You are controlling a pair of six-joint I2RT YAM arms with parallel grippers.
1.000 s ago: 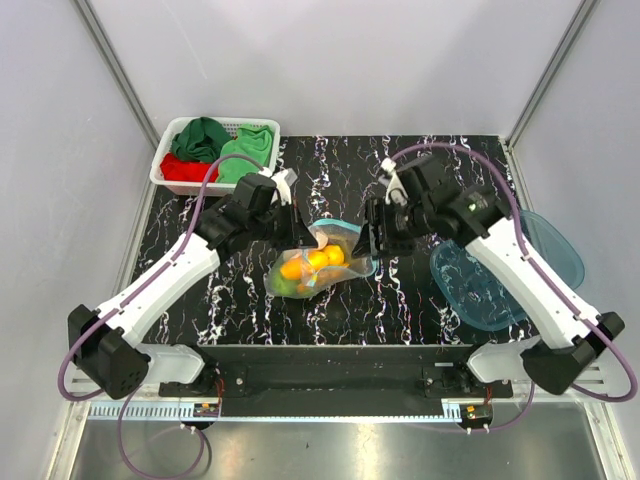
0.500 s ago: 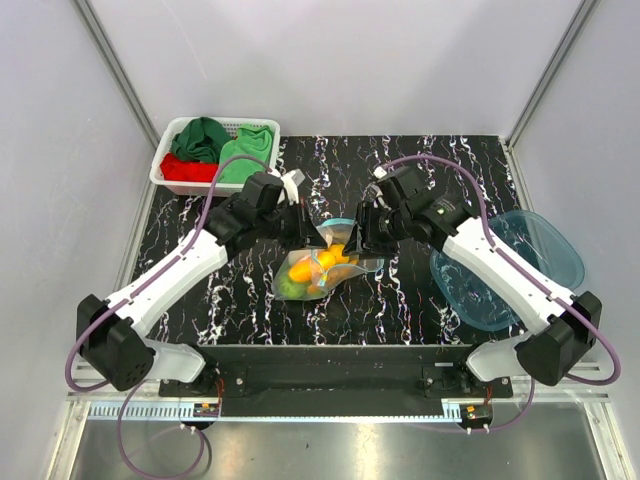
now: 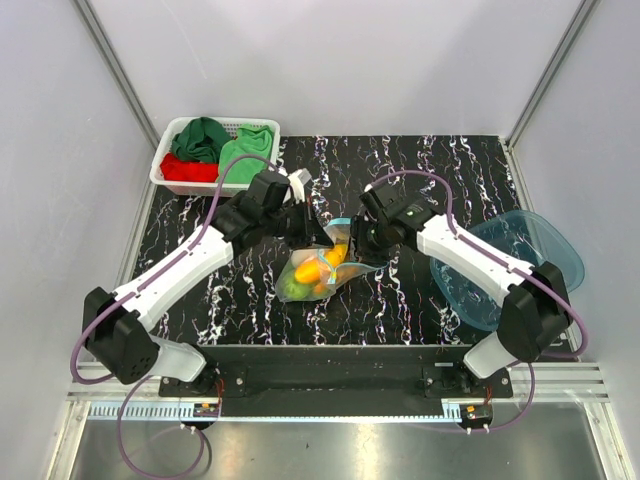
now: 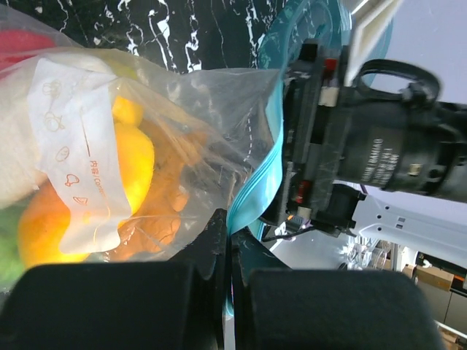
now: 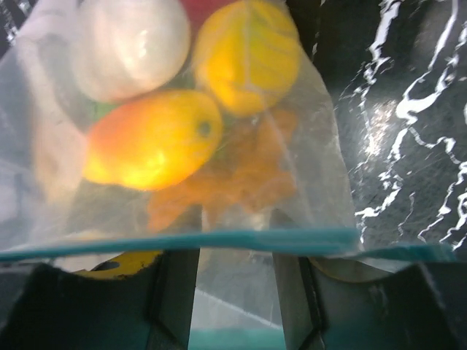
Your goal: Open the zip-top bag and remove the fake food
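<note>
The zip-top bag (image 3: 318,268) lies mid-table, clear, with a light blue zip strip (image 5: 182,240). Inside it is the fake food (image 3: 312,270): yellow and orange pieces (image 5: 153,138), a pale white one (image 5: 128,44), some green and red. My left gripper (image 3: 320,236) is shut on the zip strip at the middle of the bag's open edge; in the left wrist view the jaws (image 4: 228,230) pinch the blue strip (image 4: 259,182). My right gripper (image 3: 358,241) is open at the bag's right edge. In the right wrist view the zip strip runs across its two spread fingers (image 5: 179,292).
A translucent teal tub (image 3: 520,262) sits at the right, under the right arm. A white basket (image 3: 165,165) with red and green cloths stands at the back left. The table top (image 3: 400,300) is black marbled.
Both arms have moved inward. My right gripper has come down to the bag's zip edge. My left gripper has moved right with the strip, and the bag has bunched up between them.
</note>
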